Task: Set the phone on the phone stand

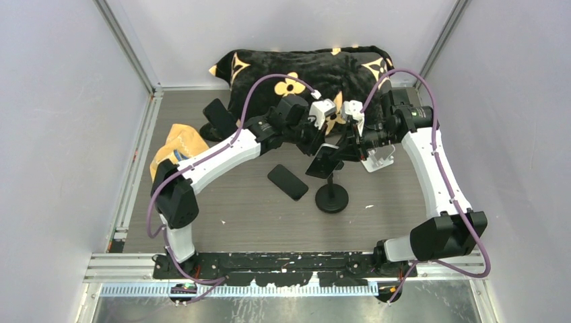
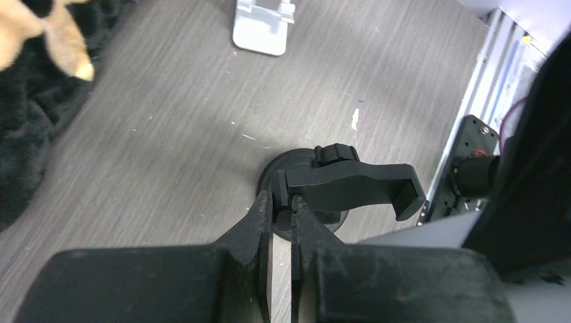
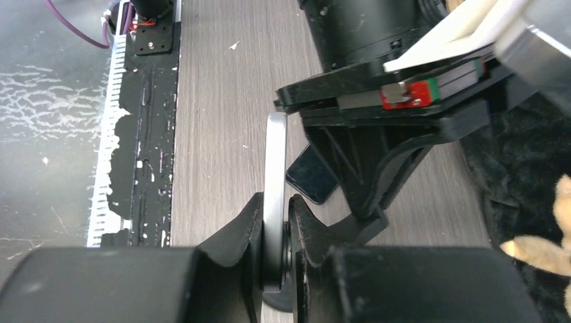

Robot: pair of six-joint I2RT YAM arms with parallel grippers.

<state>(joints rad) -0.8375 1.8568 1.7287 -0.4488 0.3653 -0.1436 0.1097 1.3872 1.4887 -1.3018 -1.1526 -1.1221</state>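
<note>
The right end effector (image 3: 275,208) is clamped on the phone (image 3: 275,155), its fingers pressing both flat faces near one end. From the right wrist the phone shows edge-on, a thin silver rim standing upright. From above it hangs tilted, off the table (image 2: 168,134), over the stand's round base and level with the stand's head; I cannot tell whether it touches the cradle.

The left end effector (image 2: 283,200) is closed together on the stand (image 2: 350,178), pinching one end of the black cradle bar. The bar's other, hooked end is free, and the base sits on the table below it.

A second phone (image 1: 287,182) lies flat just left of the stand's base. A third phone (image 1: 219,116) lies farther left and back, against the black flowered blanket (image 1: 303,70) behind the stand. A silver holder (image 2: 259,30) stands near the stand's right. A yellow cloth (image 1: 178,142) lies well to the left.
</note>
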